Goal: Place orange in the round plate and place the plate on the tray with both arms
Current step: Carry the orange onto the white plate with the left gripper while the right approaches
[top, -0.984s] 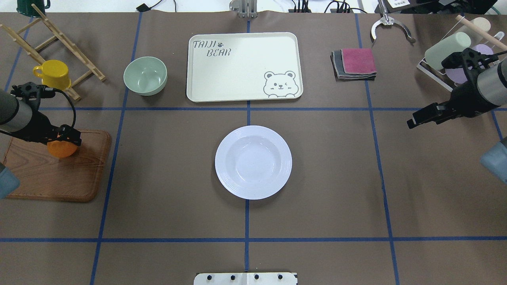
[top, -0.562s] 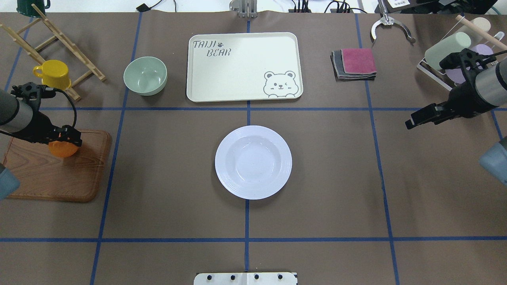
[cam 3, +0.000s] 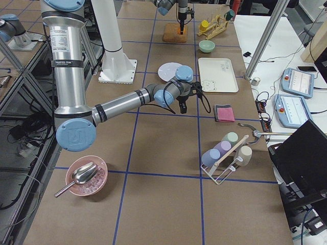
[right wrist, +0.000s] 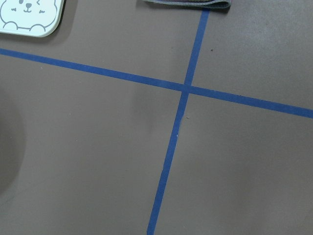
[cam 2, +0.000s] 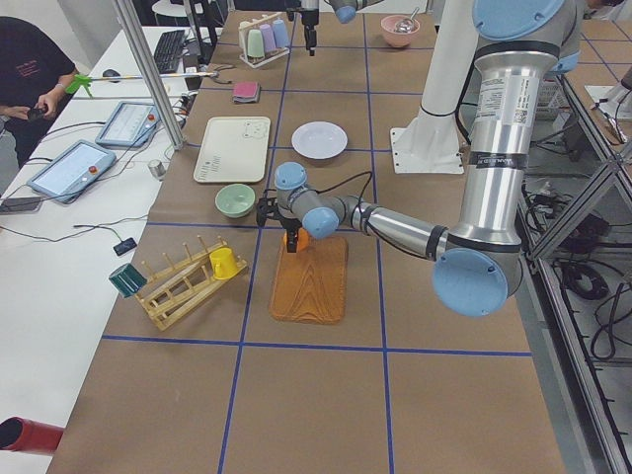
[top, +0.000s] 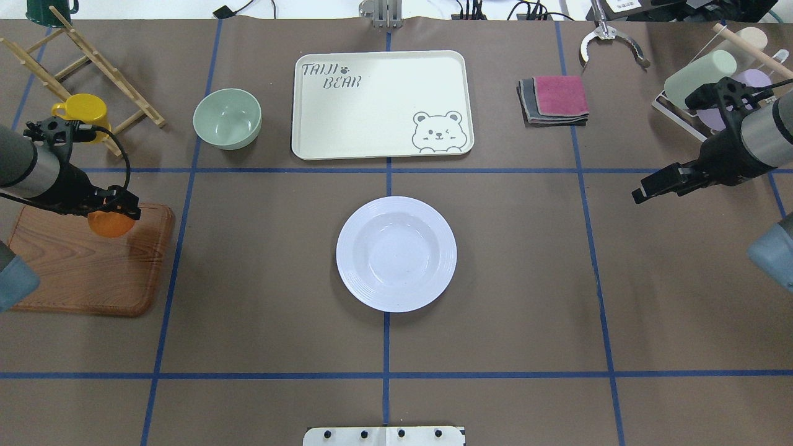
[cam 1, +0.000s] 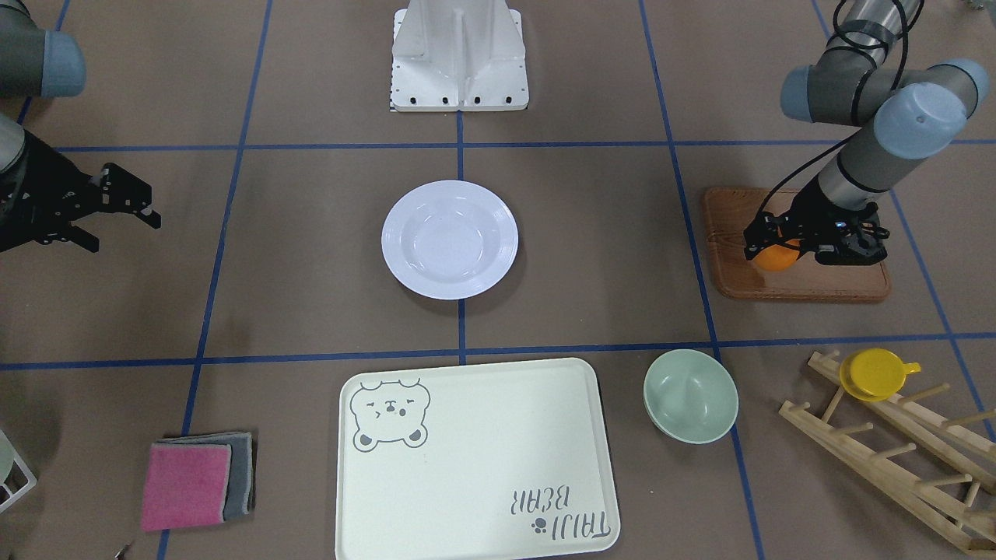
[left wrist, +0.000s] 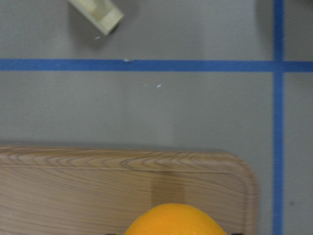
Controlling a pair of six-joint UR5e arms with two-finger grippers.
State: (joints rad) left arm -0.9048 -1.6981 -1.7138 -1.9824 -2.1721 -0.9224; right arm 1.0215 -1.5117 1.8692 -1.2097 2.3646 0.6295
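Note:
The orange (top: pixel 109 227) is held in my left gripper (top: pixel 114 208), which is shut on it just above the far right corner of the brown wooden board (top: pixel 80 272). In the left wrist view the orange (left wrist: pixel 175 221) fills the bottom edge, over the board. The white round plate (top: pixel 396 254) lies with nothing in it at the table's middle. Beyond it lies the cream bear tray (top: pixel 381 102), also bare. My right gripper (top: pixel 645 188) hangs open over bare table far to the plate's right; in the front view its fingers (cam 1: pixel 144 211) are spread.
A pale green bowl (top: pixel 227 118) stands left of the tray. A yellow cup (top: pixel 83 114) hangs on a wooden rack (top: pixel 93 62) at the far left. Folded cloths (top: pixel 554 99) and a rack of cups (top: pixel 712 77) are at the far right.
My left gripper has risen with the orange and moved a little right and forward over the board. The right gripper has drifted slightly left.

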